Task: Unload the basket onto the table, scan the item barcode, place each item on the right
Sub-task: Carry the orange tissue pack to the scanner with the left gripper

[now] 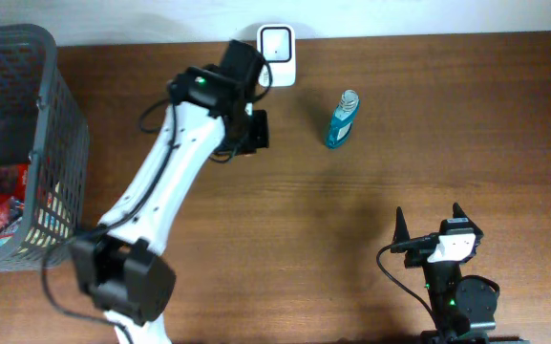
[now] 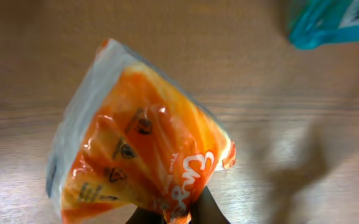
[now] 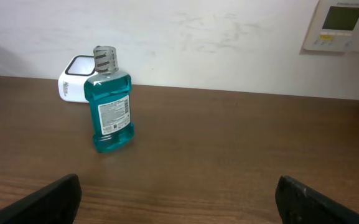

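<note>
Snack bag [image 2: 143, 158] in left pincer [image 2: 179, 215], white lettering unreadable.

left gripper [image 2: 178, 215] pinching orange snack bag [image 2: 148, 162] by its lower edge | wooden table [image 2: 279, 130] below | teal object [image 2: 331, 22] top right

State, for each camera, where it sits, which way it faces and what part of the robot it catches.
Overhead: above the table, looking straight down; left arm and right gripper show.
Left wrist: on the left gripper, looking down at its orange snack bag; fingertips show.
Right wrist: low, facing across the table to the wall; open fingers show.
Shared: mouthwash bottle and white scanner, overhead and right wrist.
</note>
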{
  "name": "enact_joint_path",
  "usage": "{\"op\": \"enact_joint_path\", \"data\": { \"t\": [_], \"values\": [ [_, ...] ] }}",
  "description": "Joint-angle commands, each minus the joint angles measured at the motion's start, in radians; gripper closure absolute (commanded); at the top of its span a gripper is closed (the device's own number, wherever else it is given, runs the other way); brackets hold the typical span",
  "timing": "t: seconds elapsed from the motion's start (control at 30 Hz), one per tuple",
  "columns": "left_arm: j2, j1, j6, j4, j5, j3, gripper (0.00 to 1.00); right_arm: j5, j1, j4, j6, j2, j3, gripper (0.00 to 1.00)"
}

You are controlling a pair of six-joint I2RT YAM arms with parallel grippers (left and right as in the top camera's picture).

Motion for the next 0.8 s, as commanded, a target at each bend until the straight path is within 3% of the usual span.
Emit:
{"op": "enact_joint_path", "data": {
  "t": [0.0,0.13,0.23,0.3,0.33,0.37,0.4,0.47,0.6,0.7,0.77],
  "values": [
    [0.101,-0.030,0.026,0.004,0.004,0.003,0.99,0.008,0.009,-0.003,0.001,-0.006,-0.009,0.02],
    [0.180,-0.060,0.026,0.044,0.004,0.003,0.97,0.008,0.009,-0.003,0.001,-0.006,-0.009,0.02],
    [0.220,-0.082,0.026,0.080,0.004,0.003,0.90,0.008,0.009,-0.003,0.001,-0.006,-0.009,0.02],
    [0.234,-0.092,0.026,0.096,0.003,0.003,0.73,0.008,0.009,-0.003,0.001,-0.006,-0.009,0.02],
    [0.236,-0.095,0.026,0.103,0.003,0.003,0.50,0.008,0.009,-0.003,0.001,-0.006,-0.009,0.02],
    [0.236,-0.097,0.026,0.106,0.001,0.003,0.38,0.008,0.009,-0.003,0.001,-0.006,-0.009,0.02],
    [0.236,-0.097,0.026,0.110,0.000,0.004,0.31,0.008,0.009,-0.003,0.001,-0.006,-0.009,0.02],
    [0.236,-0.097,0.027,0.110,0.000,0.004,0.25,0.008,0.009,-0.003,0.001,-0.006,-0.009,0.02],
    [0.235,-0.095,0.078,0.107,0.000,0.007,0.29,0.008,0.009,-0.003,0.001,-0.006,-0.009,0.02],
    [0.235,-0.072,0.077,0.078,-0.047,0.020,0.63,0.008,0.009,-0.003,0.001,-0.006,-0.009,0.02],
    [0.235,-0.052,0.067,0.058,-0.065,0.020,0.78,0.008,0.009,-0.003,0.001,-0.006,-0.009,0.02]
  ]
}}
